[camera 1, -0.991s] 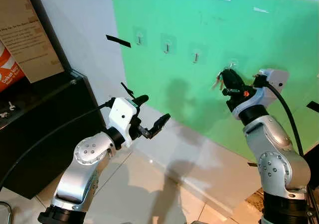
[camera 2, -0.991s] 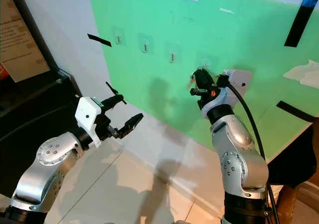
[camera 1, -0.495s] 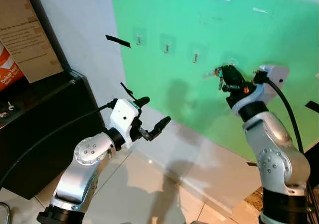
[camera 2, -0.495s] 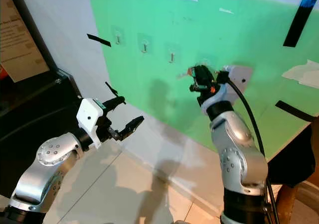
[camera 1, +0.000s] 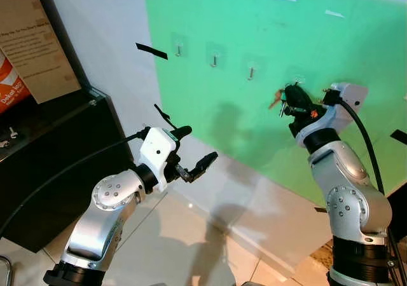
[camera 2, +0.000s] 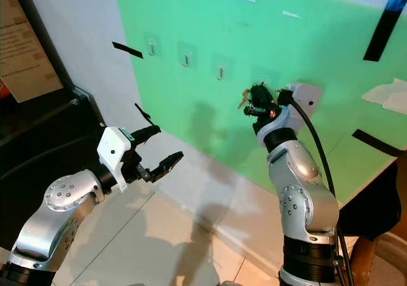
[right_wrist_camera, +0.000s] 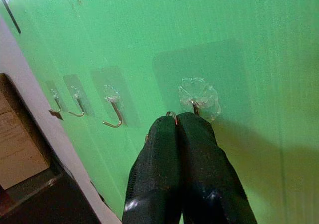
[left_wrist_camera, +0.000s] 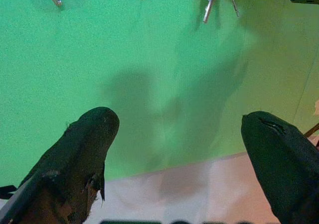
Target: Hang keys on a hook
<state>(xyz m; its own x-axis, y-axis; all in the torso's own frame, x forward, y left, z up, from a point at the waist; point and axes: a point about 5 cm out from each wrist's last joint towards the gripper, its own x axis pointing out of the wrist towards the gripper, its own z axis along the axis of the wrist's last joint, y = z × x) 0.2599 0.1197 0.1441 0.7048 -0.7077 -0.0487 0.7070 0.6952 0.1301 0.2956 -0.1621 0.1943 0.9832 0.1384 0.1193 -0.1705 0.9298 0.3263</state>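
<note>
Green board (camera 1: pixel 331 57) taped to white wall, four clear adhesive hooks in a row. Black cabinet (camera 1: pixel 57 152) at robot's left, cardboard sign leaning on it. Left gripper (camera 1: pixel 194 149) held low, away from wall, fingers spread wide, empty. Right gripper (camera 1: pixel 291 99) raised to the rightmost hook (right_wrist_camera: pixel 198 98), fingers pressed together, pinching the keys (camera 1: pixel 276 99); key ring (right_wrist_camera: pixel 172 115) just beside the hook's wire, keys dangling left of fingertips.

We see small print on a brown card (camera 1: pixel 33 41) at ten o'clock, too fine to read. White lettering on the orange package (camera 1: pixel 11 89) beside it is also unclear.
</note>
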